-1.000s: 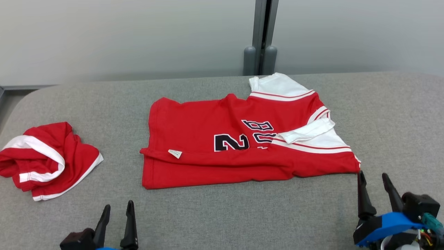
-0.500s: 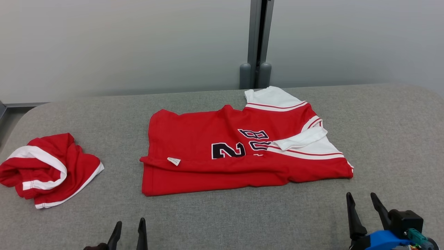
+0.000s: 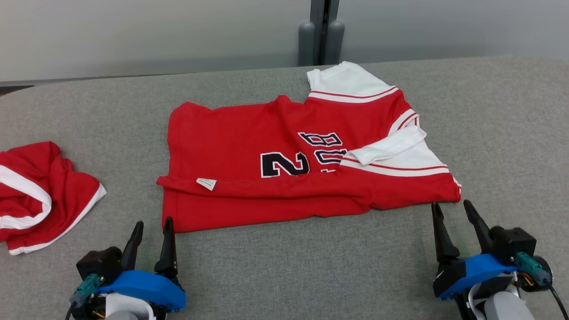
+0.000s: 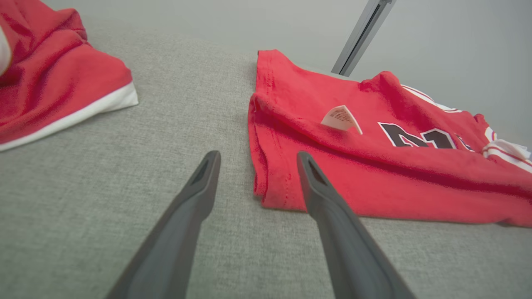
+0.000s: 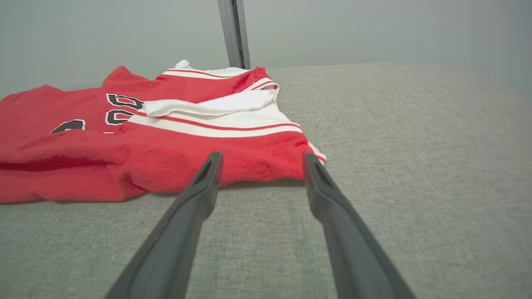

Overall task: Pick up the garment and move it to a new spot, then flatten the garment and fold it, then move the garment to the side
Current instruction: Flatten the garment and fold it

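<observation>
A red-and-white cotton jersey [image 3: 231,146] lies half-folded. The left gripper [image 3: 153,222] sits at its 8 o'clock and the right gripper [image 3: 450,203] at 4 o'clock, both spread and empty.

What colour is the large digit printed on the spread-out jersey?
The digit is black, outlined white, on the red jersey; clearest in the head view.

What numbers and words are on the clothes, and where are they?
"2": big black number on the red jersey; the next digit is partly hidden by a fold.
Black letters beside it: partly covered, not readable for sure.
White tag on the jersey's folded edge: print too small to read.
</observation>
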